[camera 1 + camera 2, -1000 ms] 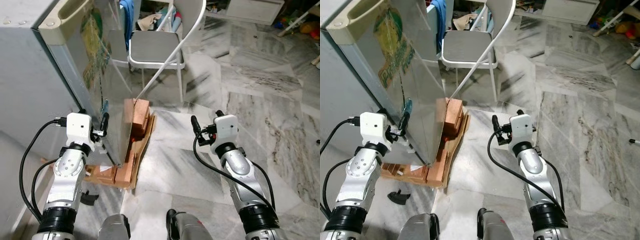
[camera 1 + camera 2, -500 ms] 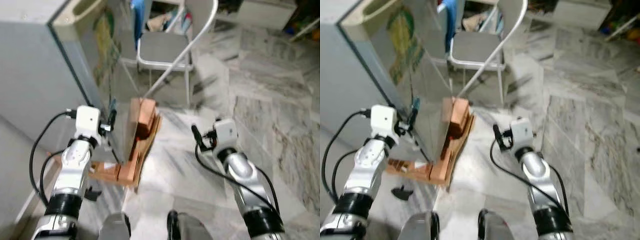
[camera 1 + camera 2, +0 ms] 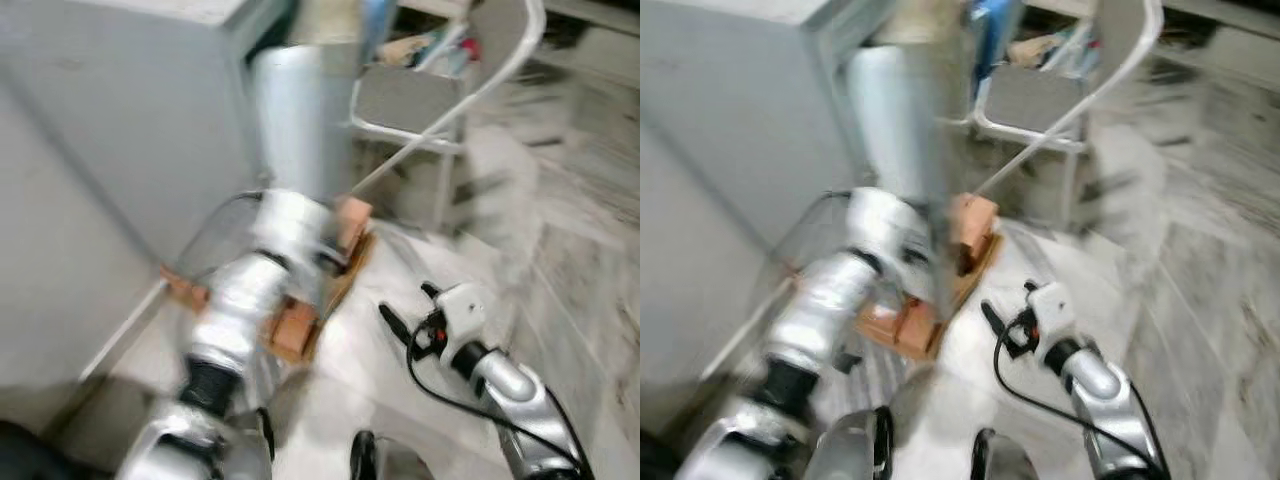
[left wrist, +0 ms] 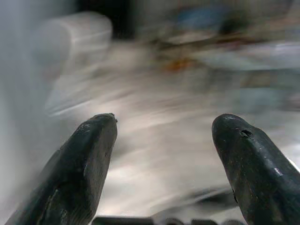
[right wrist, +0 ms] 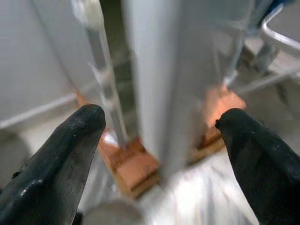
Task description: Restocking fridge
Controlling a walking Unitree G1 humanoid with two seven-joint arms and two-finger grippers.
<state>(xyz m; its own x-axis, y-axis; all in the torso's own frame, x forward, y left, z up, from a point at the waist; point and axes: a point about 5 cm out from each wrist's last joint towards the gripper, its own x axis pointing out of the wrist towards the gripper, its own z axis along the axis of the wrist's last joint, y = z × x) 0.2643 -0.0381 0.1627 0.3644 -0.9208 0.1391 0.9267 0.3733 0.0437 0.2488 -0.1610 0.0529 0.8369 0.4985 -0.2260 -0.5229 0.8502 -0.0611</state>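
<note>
The grey fridge [image 3: 120, 130] stands at my left, and its door [image 3: 300, 110] shows edge-on as a pale blurred slab. My left arm [image 3: 255, 285] is a motion smear in front of the door's lower edge. In the left wrist view the left gripper [image 4: 164, 122] has its fingers [image 4: 89, 154] wide apart with nothing between them. My right gripper [image 3: 408, 308] hovers open over the floor to the right of the fridge. In the right wrist view the right gripper [image 5: 161, 117] looks at the door [image 5: 159, 70].
Orange-brown blocks [image 3: 300, 330] prop up the fridge's base at the door corner. A white metal chair [image 3: 420, 100] stands behind the door with clutter beyond it. Marble floor [image 3: 560, 230] spreads out to the right.
The whole picture has swung and blurred, so the camera has moved. My left arm has shifted right across the door's lower edge. The right arm has moved too, its gripper now lower and turned.
</note>
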